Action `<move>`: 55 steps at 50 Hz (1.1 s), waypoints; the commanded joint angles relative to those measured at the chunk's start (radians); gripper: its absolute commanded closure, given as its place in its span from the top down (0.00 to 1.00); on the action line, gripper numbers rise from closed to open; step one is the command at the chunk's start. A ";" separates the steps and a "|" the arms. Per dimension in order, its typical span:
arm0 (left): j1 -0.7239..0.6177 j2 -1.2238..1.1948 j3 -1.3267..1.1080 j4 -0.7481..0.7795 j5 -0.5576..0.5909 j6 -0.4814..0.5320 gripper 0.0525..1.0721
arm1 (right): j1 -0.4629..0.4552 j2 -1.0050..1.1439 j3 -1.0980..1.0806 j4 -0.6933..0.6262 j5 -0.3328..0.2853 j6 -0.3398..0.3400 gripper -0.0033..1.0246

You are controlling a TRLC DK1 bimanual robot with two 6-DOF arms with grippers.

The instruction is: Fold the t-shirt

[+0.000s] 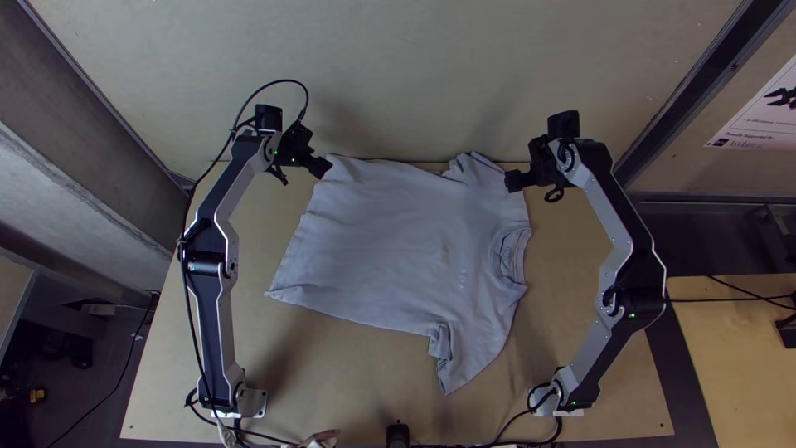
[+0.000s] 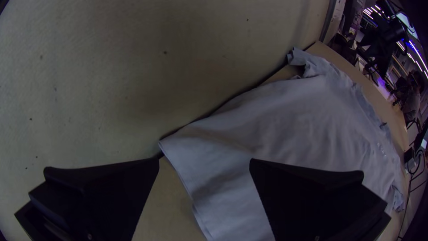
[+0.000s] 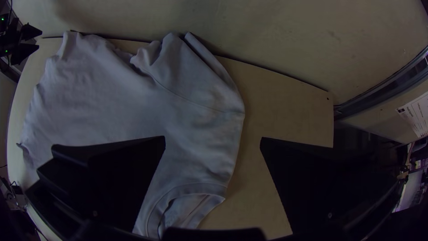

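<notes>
The pale grey t-shirt (image 1: 385, 236) lay spread across the middle of the light wooden table (image 1: 348, 377), its hem (image 1: 305, 228) toward the left of the top view and its collar (image 1: 500, 249) toward the right. 1 sleeve (image 1: 477, 170) sat rumpled near the upper edge of the shirt, and the 2nd sleeve (image 1: 452, 365) pointed toward the lower part of the frame, with small creases at its opening. A small line of print (image 1: 462, 278) showed on the fabric, between the middle of the shirt and the collar.

The left gripper (image 1: 307, 174) was at the upper left of the frame, by the upper hem corner. Its 2 black fingers stood wide apart and gripped nothing. The right gripper (image 1: 531, 189) was at the upper right, just beside the rumpled sleeve; its 2 fingers also stood wide apart, with no cloth pinched between them.

At the far right of the frame, toward the top, a white printed sheet (image 1: 759, 116) carried a dark picture, with small lines of text and a little dark square mark near its lower edge.
</notes>
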State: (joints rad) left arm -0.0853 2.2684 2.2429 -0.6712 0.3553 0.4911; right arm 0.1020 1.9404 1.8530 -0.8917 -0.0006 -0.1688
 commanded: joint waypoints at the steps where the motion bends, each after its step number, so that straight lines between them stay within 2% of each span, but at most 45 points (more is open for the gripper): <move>1: -0.005 0.028 0.032 0.041 -0.007 0.004 0.96 | -0.007 0.043 0.038 0.000 -0.009 -0.012 0.95; 39: -0.044 0.186 0.050 0.320 -0.099 -0.062 0.96 | -0.008 0.325 0.235 0.088 -0.030 -0.017 0.95; 55: -0.025 0.235 0.072 0.348 -0.105 -0.065 0.96 | -0.004 0.397 0.270 0.103 -0.032 -0.021 0.95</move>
State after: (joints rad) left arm -0.1223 2.4756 2.2803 -0.3473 0.2565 0.4381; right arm 0.1013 2.2932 2.1029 -0.7979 -0.0200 -0.1734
